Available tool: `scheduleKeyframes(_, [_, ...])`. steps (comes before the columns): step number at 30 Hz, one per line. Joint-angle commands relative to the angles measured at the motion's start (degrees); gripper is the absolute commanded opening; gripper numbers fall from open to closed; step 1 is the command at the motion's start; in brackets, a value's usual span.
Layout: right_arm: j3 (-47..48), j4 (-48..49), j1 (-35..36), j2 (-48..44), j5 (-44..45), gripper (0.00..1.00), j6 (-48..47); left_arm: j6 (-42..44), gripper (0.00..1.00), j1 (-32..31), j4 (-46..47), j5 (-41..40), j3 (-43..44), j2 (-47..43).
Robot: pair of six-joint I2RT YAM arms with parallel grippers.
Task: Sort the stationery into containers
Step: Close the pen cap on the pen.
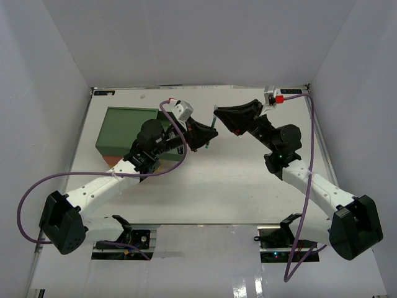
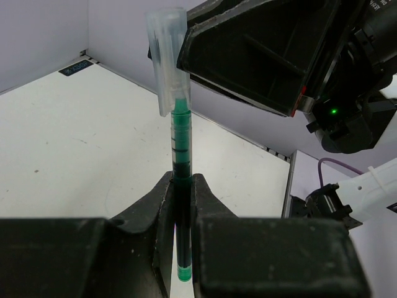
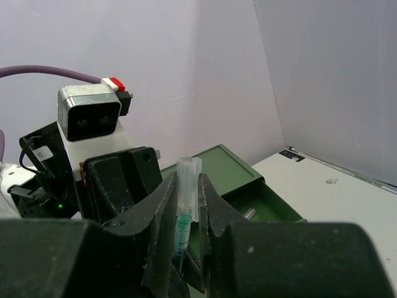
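Green pen (image 2: 181, 146) hangs above the table (image 1: 236, 186), right of the drawer stack (image 1: 127, 127). The left gripper (image 2: 181, 183) clamps its barrel; the right gripper (image 3: 186, 183) pinches its clear cap (image 2: 166, 62).

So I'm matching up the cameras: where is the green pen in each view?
Top external: green pen at centre, where left gripper meets right gripper.
Left wrist: upright at centre, body clamped in the left gripper.
Right wrist: low centre, clear cap pinched by the right gripper.
Shared landmark: the right gripper, seen in all three.
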Motion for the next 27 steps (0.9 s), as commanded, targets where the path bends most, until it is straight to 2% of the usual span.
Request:
scheduleKeyframes(1, [-0.9, 4.2, 0.1, -1.7, 0.2, 0.1, 0.9, -1.4, 0.0, -0.3, 5.3, -0.1, -0.4, -0.7])
scheduleKeyframes(10, [-2.1, 4.4, 0.1, -1.6, 0.6, 0.14, 0.3, -2.7, 0.0, -0.3, 11.1, 0.4, 0.9, 1.6])
scheduleKeyframes(20, [-1.9, 2.5, 0.0, -1.0, 0.4, 0.17, -0.4, -1.2, 0.0, -0.6, 12.3, 2.4, 2.1, 3.3])
scheduleKeyframes(27, [-1.9, -0.6, 0.1, -2.0, 0.0, 0.24, -1.7, 0.2, 0.0, -0.6, 12.8, 1.0, 1.5, 2.3])
